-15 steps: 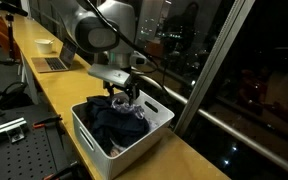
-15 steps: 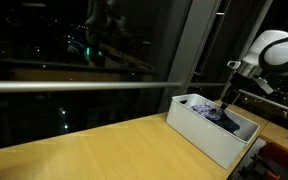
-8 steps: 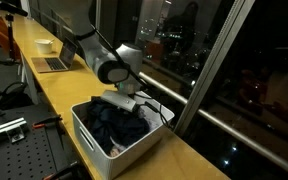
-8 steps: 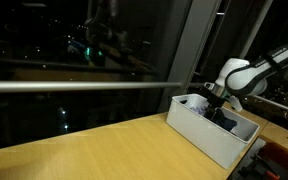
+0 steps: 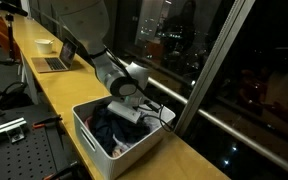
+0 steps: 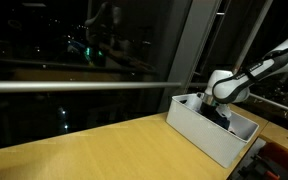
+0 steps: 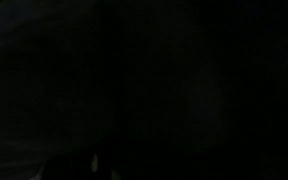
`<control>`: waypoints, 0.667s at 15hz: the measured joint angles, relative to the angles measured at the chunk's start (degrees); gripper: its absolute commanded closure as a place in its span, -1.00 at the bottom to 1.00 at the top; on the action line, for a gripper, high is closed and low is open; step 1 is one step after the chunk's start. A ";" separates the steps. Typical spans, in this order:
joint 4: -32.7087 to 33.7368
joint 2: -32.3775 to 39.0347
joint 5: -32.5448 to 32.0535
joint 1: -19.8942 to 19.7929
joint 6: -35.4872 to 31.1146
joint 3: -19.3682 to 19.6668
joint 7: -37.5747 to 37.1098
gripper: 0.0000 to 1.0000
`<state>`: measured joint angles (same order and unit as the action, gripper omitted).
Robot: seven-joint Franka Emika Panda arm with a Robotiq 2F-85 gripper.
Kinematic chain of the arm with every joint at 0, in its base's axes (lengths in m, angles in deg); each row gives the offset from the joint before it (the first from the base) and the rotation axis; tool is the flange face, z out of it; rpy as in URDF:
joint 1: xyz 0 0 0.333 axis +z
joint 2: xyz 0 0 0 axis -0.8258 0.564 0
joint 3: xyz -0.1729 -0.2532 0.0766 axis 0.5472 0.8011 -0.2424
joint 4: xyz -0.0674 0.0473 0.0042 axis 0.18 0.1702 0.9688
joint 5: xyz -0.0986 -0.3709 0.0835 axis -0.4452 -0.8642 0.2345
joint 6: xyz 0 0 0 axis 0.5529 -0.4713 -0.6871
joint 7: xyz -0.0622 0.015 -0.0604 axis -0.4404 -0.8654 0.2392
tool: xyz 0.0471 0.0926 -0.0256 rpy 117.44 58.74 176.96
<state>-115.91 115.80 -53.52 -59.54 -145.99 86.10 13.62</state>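
Gripper (image 5: 132, 113) sits deep in the dark clothing (image 5: 106, 126) inside the white bin (image 5: 87, 138), at the heap's 2 o'clock side. Fingers are buried and the wrist view is black, so their state cannot be told. Advice: pinch a thick fold, clear of the bin walls.

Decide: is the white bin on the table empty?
No, dark clothes lie piled inside the bin.

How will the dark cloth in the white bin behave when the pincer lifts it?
The dark cloth lies crumpled in folds inside the white bin, so it is probably floppy and will hang down when lifted. It looks light for its bulk. Being piled, it may drag other folds along.
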 measured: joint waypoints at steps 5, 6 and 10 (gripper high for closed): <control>-1.93 -4.01 0.04 -1.87 0.90 -0.88 -0.25 0.96; -2.86 -5.81 0.03 -2.12 1.92 -1.10 -0.27 1.00; -3.88 -15.48 -0.19 -1.38 12.74 -2.03 -0.67 1.00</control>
<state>-119.79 100.32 -53.71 -60.92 -133.25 84.07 12.94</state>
